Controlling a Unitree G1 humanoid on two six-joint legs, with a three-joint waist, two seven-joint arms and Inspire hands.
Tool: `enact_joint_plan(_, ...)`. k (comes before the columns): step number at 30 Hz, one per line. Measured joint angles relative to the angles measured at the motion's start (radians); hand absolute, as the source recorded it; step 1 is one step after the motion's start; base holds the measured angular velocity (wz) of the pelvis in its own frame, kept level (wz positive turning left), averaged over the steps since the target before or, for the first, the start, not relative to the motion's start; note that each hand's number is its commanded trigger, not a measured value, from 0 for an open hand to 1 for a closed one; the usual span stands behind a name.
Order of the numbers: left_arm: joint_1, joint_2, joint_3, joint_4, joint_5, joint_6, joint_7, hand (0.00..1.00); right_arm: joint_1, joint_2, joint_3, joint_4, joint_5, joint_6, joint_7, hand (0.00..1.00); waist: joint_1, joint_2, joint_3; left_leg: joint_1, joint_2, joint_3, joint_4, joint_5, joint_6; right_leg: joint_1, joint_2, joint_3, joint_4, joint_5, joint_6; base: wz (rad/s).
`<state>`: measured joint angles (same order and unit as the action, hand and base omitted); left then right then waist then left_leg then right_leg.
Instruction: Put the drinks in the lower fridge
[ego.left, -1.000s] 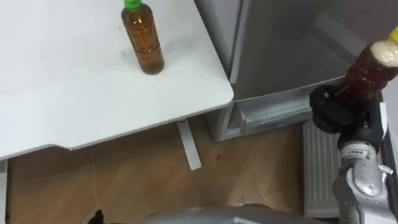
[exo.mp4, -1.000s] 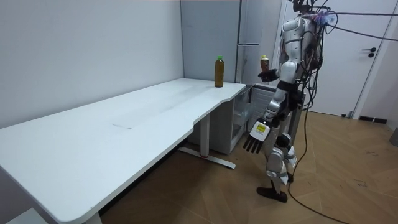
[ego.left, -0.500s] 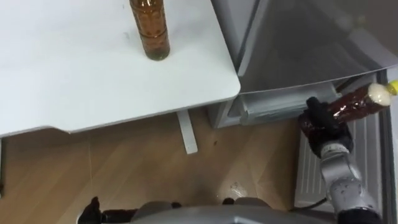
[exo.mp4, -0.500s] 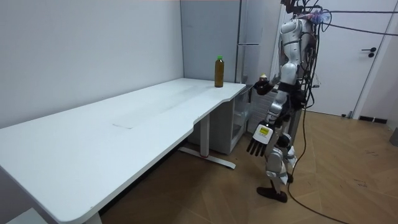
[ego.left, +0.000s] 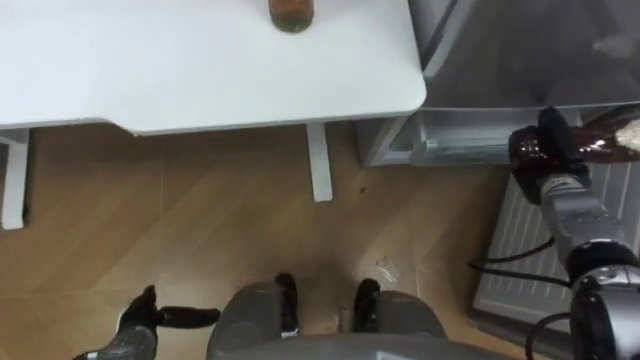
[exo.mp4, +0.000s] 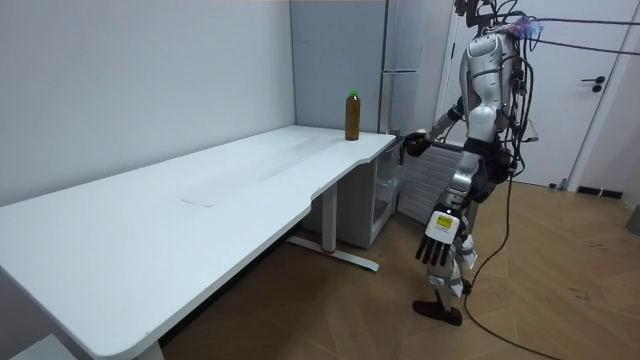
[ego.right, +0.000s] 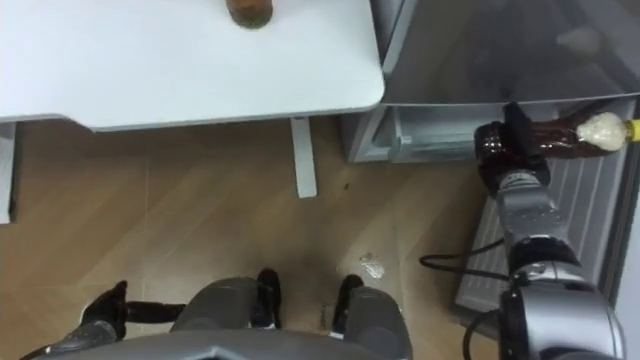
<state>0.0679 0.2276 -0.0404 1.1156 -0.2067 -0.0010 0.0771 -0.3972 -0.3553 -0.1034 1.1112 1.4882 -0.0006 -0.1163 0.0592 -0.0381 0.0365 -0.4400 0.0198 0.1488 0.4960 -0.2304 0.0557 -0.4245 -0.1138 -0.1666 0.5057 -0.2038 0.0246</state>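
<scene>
The brown plastic drink bottle with a yellow cap (ego.right: 562, 138) lies sideways at the frame's right, with the right hand (ego.right: 500, 142) clamped around its base, before the open grey lower fridge (ego.right: 430, 145). It is best to keep it level and enter slowly. The left hand (exo.mp4: 437, 240) hangs with loose fingers.

Right hand (ego.right: 519, 129) curled, arm outstretched.

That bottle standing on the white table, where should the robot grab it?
Probably around the middle of the bottle, from the side, over the near table edge: it stands upright, tall and round, close to that edge.
</scene>
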Motion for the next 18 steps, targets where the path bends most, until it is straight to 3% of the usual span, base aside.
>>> enact_joint_plan(1,-0.006,0.004,-0.013,0.0,-0.007,0.0,0.0,0.0,-0.024,-0.004,0.0,0.022,0.001,0.002,0.0,1.0,0.001,-0.003,0.0041,-0.029,-0.003,-0.001,0.02,-0.001,0.002,-0.034,-0.009,0.001,0.027,-0.016,-0.001,0.12)
enact_joint_plan(4,-0.019,0.012,-0.028,0.002,-0.04,0.001,0.0,0.0,-0.046,-0.019,-0.004,0.025,0.002,0.002,0.0,1.0,0.007,-0.005,0.0067,-0.105,-0.015,-0.01,0.075,-0.002,0.003,-0.118,-0.027,0.004,0.107,-0.042,-0.004,0.16)
enact_joint_plan(9,-0.041,0.022,-0.054,-0.007,-0.04,0.001,0.012,0.0,-0.069,-0.036,-0.003,0.028,0.008,0.002,0.0,1.0,0.04,-0.008,0.0093,-0.203,-0.016,-0.014,0.135,-0.004,0.002,-0.222,-0.041,0.004,0.187,-0.06,-0.016,0.07)
enact_joint_plan(14,-0.04,0.025,-0.065,-0.037,-0.039,0.002,0.029,0.0,-0.118,-0.037,-0.004,0.047,-0.003,0.004,0.0,1.0,0.047,-0.012,0.0123,-0.303,-0.013,-0.016,0.196,-0.009,-0.003,-0.324,-0.045,0.007,0.256,-0.078,-0.026,0.04)
enact_joint_plan(18,-0.044,0.029,-0.121,-0.036,-0.042,0.002,0.041,0.0,-0.143,-0.052,0.004,0.047,-0.002,0.004,-0.001,1.0,0.055,-0.012,0.0129,-0.394,-0.012,-0.016,0.247,-0.014,-0.004,-0.415,-0.056,0.005,0.318,-0.094,-0.035,0.07)
